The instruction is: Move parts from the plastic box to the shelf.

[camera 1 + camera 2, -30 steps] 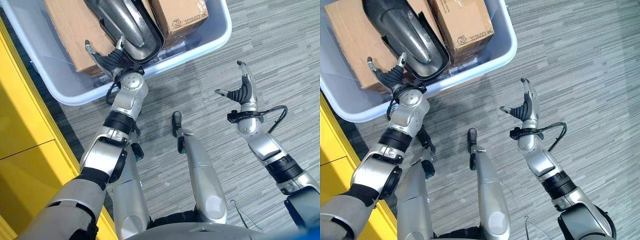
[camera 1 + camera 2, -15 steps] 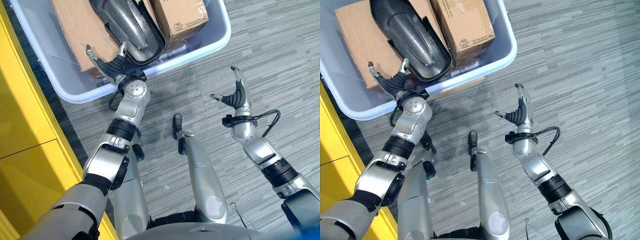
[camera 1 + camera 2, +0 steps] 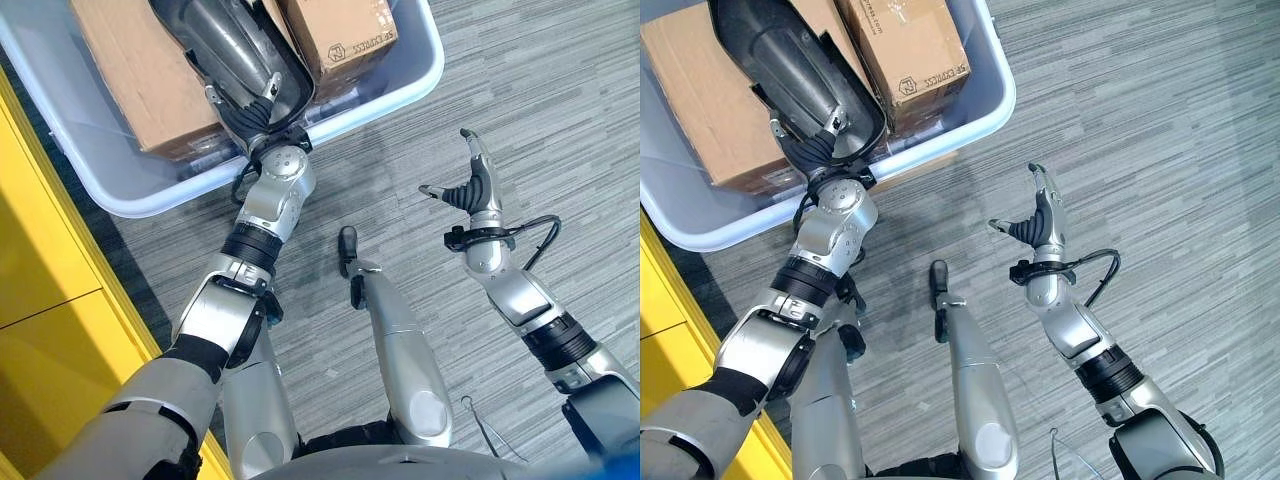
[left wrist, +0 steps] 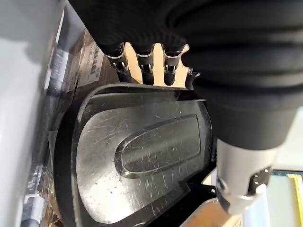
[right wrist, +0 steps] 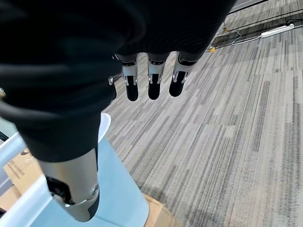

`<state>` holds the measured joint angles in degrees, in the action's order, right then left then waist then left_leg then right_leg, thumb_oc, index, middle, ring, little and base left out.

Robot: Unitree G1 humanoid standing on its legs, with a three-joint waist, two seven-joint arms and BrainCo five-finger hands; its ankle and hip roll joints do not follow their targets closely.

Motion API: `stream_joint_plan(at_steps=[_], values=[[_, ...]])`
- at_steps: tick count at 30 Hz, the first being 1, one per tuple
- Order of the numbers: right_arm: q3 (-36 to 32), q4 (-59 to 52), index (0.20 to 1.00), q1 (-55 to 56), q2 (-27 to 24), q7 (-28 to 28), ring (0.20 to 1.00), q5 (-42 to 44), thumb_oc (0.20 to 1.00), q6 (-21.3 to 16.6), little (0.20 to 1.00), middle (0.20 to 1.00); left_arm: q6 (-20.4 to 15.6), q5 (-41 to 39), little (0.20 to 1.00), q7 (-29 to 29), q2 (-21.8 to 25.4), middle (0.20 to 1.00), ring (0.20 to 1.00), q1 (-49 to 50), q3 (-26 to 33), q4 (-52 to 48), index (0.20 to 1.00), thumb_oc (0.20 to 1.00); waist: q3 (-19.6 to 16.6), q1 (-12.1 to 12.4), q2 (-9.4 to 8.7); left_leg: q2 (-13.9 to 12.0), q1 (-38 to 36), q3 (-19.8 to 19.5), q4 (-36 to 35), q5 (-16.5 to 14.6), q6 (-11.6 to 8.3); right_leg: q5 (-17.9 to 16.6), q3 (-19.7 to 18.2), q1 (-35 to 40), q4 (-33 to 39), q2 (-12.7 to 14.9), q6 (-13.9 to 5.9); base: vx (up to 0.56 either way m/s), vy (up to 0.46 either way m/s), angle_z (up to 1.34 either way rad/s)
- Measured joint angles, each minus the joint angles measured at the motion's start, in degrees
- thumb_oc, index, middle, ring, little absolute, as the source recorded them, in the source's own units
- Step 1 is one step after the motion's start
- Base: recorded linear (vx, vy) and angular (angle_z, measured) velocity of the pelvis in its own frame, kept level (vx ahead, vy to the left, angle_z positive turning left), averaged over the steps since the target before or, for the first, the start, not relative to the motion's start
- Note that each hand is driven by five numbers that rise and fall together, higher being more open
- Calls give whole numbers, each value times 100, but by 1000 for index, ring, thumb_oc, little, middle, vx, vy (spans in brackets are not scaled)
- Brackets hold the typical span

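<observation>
Left robot hand (image 3: 822,150) is over the box (image 3: 420,75) rim, fingers reaching under the black part's (image 3: 235,50) edge, but open, not gripping it yet. The part lies between two cartons (image 3: 135,75). Right robot hand (image 3: 472,188) hangs open above the floor (image 3: 560,110).

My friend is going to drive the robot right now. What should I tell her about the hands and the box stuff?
Left hand: open, fingers straight, reaching over the near rim of the plastic box onto the black part; no grip on it yet.
Right hand: open, empty, held above the carpet beside the box.
In the box: the black part and two cardboard boxes.
Done: nothing lifted out yet.
Left: grasp a part and carry it to the shelf.
</observation>
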<state>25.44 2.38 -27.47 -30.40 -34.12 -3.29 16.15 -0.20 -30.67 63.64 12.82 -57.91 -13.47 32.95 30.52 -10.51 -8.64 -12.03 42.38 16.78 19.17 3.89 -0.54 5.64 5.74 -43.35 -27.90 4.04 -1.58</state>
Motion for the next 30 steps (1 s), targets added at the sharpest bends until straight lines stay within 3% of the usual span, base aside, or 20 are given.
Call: stream_joint_plan(at_steps=[11,15,20,30], values=[[55,230,1000,-335,-7,-20,1000,389,1000,61,1000,1000,32,-452,1000,817,202,1000,1000,-478,14,238,1000,1000,-23,34,-36,-46,443,-179,307,-60,1,-11,114,-255,-92,-25,30,5,-56,2],[78,318,1000,-380,-11,-81,1000,576,1000,57,1000,1000,592,-400,1000,867,353,1000,1000,-598,-203,342,1000,1000,-107,35,-163,-55,496,-176,316,-94,-42,42,113,-334,-118,-8,8,21,-42,2],[83,336,1000,-401,-13,-164,1000,667,1000,87,1000,1000,1368,-141,1000,1063,433,1000,1000,-877,-489,463,1000,1000,-116,55,-177,-42,687,-165,393,-98,-38,78,83,-570,-265,3,18,5,-2,-1],[-26,367,1000,-484,-239,-197,1000,754,1000,278,1000,1000,1850,44,1000,1045,351,1000,1000,-1308,-667,421,1000,1000,-119,148,-180,-99,1081,-174,486,-97,-75,151,31,-1141,-532,4,34,7,-47,-3]])
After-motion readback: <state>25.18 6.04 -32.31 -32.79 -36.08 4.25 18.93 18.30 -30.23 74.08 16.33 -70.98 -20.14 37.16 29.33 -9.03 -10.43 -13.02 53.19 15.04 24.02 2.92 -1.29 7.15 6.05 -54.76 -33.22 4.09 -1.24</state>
